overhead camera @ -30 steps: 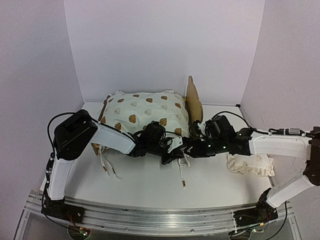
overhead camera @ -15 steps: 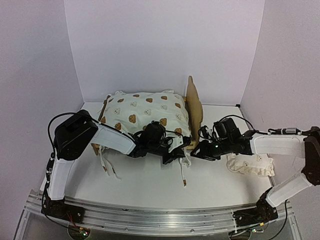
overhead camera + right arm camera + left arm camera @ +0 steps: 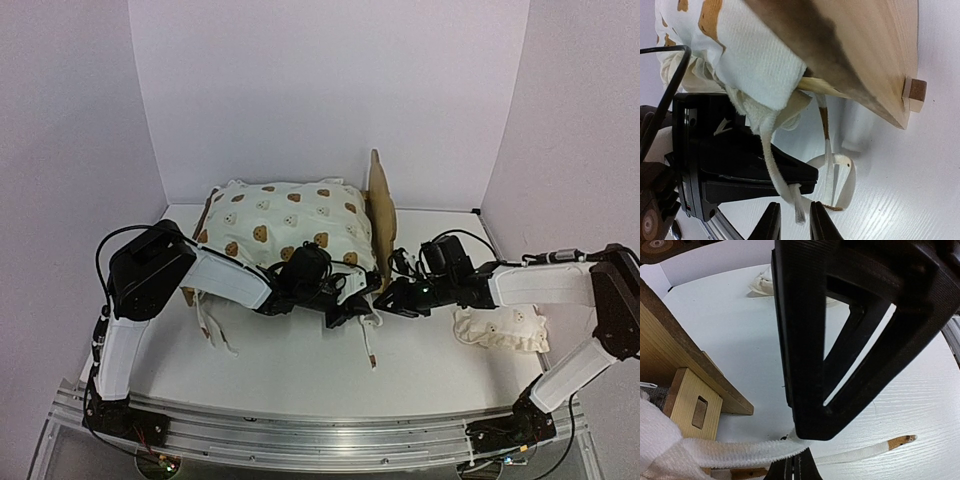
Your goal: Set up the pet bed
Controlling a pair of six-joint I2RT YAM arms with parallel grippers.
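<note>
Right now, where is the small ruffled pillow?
In the top view, the pillow lies on the table at the right, beside the right arm, apart from the pet bed.

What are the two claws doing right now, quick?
Left gripper: closed, pinching a cream fabric tie of the bear-print cushion.
Right gripper: slightly open, a tie end hanging between its jaws, not clamped.

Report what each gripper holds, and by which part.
Left gripper pinches a cushion tie partway along its length. Right gripper holds nothing: its jaws stand apart around a loose tie end.
</note>
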